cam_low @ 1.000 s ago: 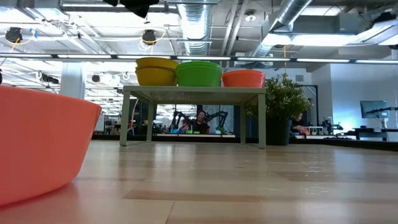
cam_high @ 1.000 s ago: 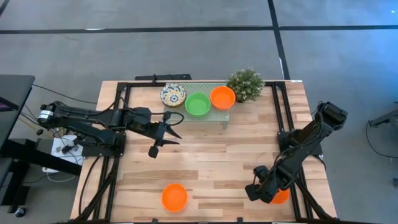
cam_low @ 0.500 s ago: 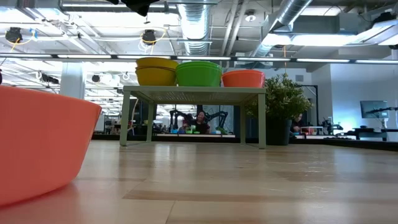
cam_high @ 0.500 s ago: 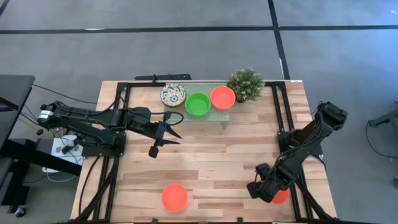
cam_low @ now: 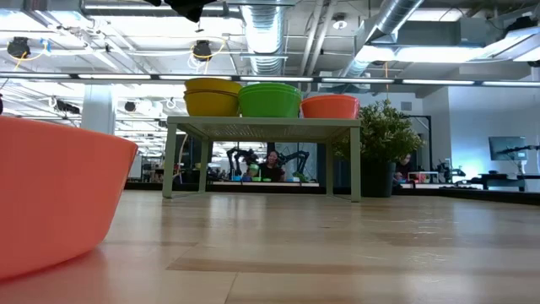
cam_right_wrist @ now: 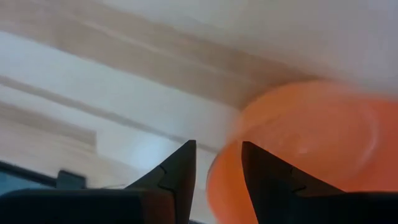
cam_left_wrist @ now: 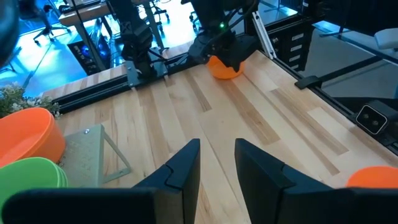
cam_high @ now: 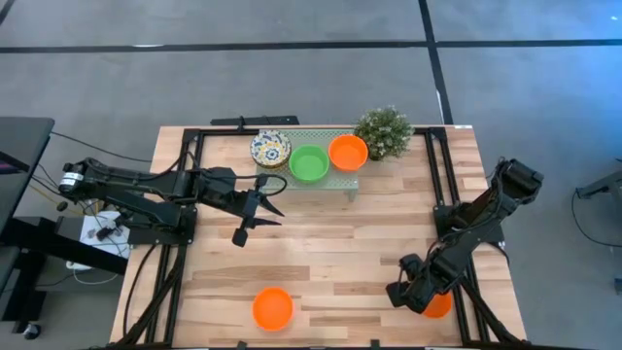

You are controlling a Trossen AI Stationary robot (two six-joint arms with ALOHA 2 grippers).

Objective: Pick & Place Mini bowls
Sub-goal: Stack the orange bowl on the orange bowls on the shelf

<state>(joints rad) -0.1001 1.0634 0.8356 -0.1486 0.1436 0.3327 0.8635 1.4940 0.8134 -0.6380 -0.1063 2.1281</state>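
At near edge, right gripper [cam_high: 406, 295]: we find it low over an orange bowl [cam_high: 438, 306], fingers [cam_right_wrist: 179, 168] apart, nothing clamped.
Near edge, left: we note a second orange bowl [cam_high: 272, 308] standing alone.
Mid-table, left gripper [cam_high: 250, 216]: raised, fingers [cam_left_wrist: 184, 165] slightly apart, empty.
Far edge, rack [cam_high: 343, 182]: we count a patterned bowl [cam_high: 270, 149], a green bowl [cam_high: 309, 163] and an orange bowl [cam_high: 347, 153] in a row.
Beside rack: plant [cam_high: 384, 131].
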